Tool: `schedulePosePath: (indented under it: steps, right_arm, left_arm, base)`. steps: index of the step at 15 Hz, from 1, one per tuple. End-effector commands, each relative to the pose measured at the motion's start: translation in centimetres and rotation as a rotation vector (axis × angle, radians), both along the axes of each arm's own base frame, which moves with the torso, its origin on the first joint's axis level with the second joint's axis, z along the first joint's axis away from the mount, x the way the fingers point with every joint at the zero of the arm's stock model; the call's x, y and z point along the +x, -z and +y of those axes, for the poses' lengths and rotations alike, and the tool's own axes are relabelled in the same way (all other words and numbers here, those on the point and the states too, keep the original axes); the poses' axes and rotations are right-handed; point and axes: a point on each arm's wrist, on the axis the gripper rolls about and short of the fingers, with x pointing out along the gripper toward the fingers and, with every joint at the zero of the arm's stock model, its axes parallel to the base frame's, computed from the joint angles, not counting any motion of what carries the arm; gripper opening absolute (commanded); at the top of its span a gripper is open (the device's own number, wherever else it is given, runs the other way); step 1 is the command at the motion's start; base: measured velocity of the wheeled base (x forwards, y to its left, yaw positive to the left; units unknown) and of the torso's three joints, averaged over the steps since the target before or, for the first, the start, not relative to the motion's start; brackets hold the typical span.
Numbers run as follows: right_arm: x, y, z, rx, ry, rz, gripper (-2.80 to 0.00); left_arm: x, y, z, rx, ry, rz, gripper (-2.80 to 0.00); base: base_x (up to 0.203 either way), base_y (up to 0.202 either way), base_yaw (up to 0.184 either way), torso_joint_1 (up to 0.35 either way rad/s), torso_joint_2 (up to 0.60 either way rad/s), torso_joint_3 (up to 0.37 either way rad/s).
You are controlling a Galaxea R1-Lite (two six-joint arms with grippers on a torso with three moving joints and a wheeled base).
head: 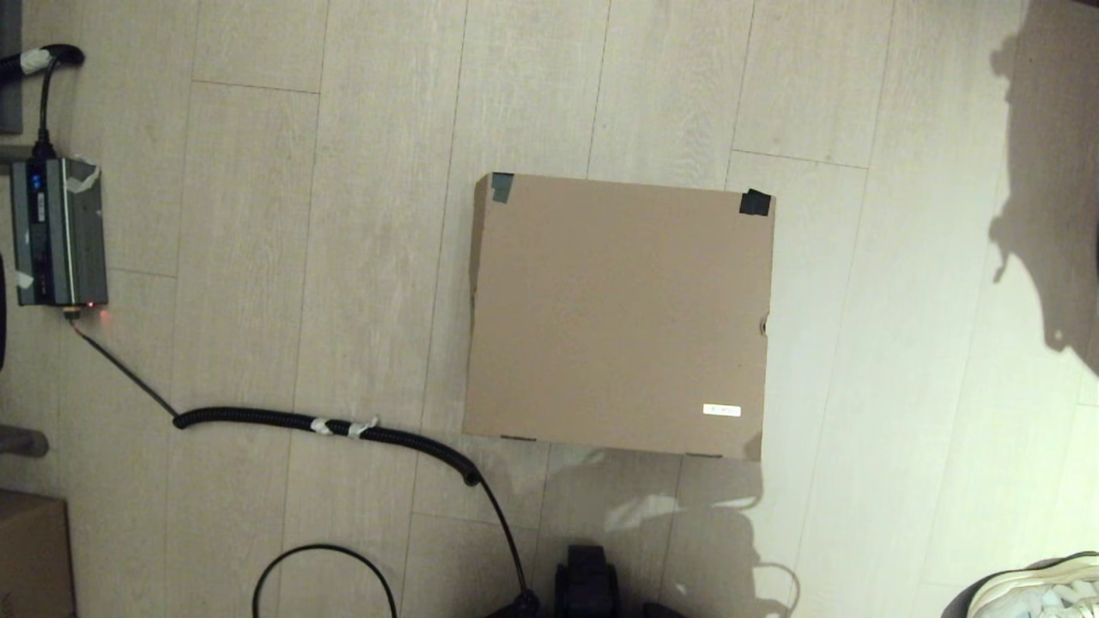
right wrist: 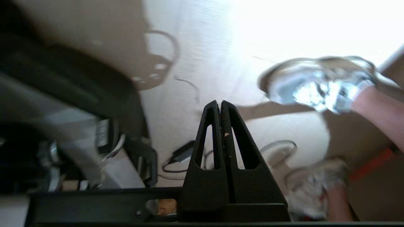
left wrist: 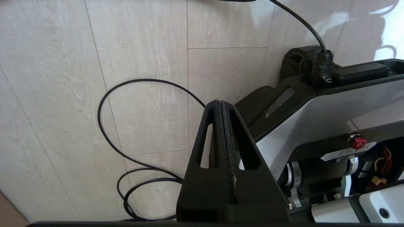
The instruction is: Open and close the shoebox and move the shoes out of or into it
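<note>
The shoebox (head: 618, 313) lies shut on the wooden floor, mid-frame in the head view, with black tape on its far corners and a small white sticker (head: 721, 410) near its front right corner. One white sneaker (head: 1043, 588) pokes in at the bottom right corner. In the right wrist view a person's foot wears a whitish, blue-tinted sneaker (right wrist: 318, 83); another pale shoe (right wrist: 315, 183) sits lower down, blurred. My left gripper (left wrist: 220, 101) and right gripper (right wrist: 220, 102) are both shut and empty, parked well above the floor beside my base, out of the head view.
A grey power unit (head: 58, 232) sits at the far left, with a black corrugated cable (head: 326, 423) running toward my base (head: 588, 584). A small brown carton (head: 30, 554) stands at the bottom left. Thin black cable loops (left wrist: 126, 132) lie near my left gripper.
</note>
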Motion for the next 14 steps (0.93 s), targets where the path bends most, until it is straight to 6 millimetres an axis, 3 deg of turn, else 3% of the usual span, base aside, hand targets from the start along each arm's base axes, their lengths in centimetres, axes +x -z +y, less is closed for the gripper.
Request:
schedulePosePath:
  steps: [1,4,8,14]
  right_arm:
    - [-0.3,0.2,-0.1,0.004,-0.107,-0.009,-2.80]
    - [-0.8,0.4,-0.6,0.003,-0.275,-0.035,-2.80]
    - [-2.9,1.2,-0.8,0.044,-0.140,-0.248,-2.80]
    - [-2.8,1.6,-0.8,0.080,-0.101,-0.276,-2.80]
  left_arm:
    - [0.0,0.0,0.0,-0.002,0.013,0.002,-2.80]
    - [-0.2,0.0,-0.1,-0.001,0.017,-0.019,-2.80]
    - [0.0,0.0,0.0,-0.009,0.030,0.008,-2.80]
    - [-0.1,-0.1,-0.2,0.004,0.078,-0.054,-2.80]
  base:
    - [0.000,0.000,0.000,0.000,0.00,0.000]
    - [0.000,0.000,0.000,0.000,0.00,0.000]
    - [0.000,0.000,0.000,0.000,0.00,0.000]
    - [0.000,0.000,0.000,0.000,0.00,0.000]
